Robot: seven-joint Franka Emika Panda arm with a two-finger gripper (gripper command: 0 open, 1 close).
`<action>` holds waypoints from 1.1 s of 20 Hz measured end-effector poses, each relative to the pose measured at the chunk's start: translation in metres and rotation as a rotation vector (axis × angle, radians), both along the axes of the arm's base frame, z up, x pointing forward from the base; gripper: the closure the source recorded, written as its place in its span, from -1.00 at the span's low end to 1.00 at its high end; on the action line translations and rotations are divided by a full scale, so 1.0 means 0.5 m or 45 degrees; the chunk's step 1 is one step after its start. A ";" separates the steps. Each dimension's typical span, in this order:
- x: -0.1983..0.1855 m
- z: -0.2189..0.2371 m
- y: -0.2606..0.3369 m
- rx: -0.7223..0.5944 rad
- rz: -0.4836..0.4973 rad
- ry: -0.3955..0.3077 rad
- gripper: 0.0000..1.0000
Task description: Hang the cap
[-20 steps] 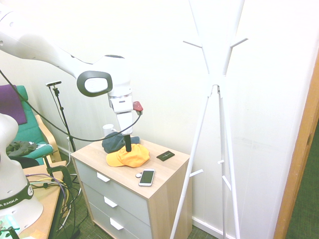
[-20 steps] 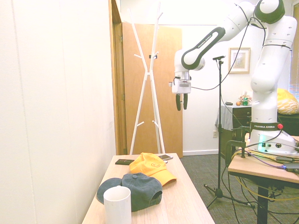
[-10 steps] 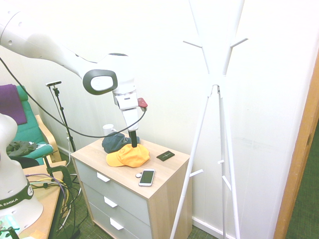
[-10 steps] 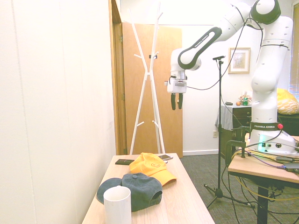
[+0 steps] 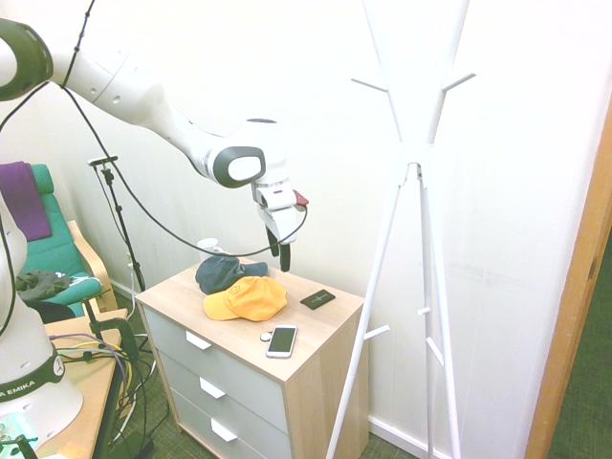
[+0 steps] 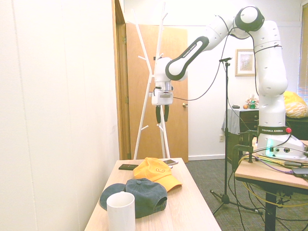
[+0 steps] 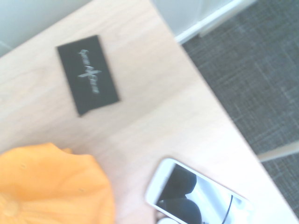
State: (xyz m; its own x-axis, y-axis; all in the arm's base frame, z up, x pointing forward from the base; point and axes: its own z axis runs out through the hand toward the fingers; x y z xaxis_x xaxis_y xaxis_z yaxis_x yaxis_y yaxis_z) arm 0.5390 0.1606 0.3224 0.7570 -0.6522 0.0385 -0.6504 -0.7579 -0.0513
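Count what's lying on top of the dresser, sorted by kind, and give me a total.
Caps: 2, yellow cap, navy cap
Phones: 1
Black cards: 1
White mugs: 1
Small round white things: 1
Total: 6

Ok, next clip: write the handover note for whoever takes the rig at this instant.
End effector: empty, open, in the air above the dresser, clear of everything.
Yellow cap: lying on the dresser top, against the dark blue cap; phone and black card near it.
Coat rack: white, standing beside the dresser, pegs bare.
Done: nothing yet.
Left: grasp the yellow cap, lift it, hang it on a peg.
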 end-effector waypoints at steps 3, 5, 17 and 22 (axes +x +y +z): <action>0.034 -0.049 0.081 -0.003 0.033 0.021 -1.00; 0.054 -0.081 0.132 -0.003 0.050 0.036 -1.00; 0.000 -0.226 0.372 -0.071 0.166 0.145 -1.00; -0.010 -0.253 0.373 -0.094 0.165 0.167 -1.00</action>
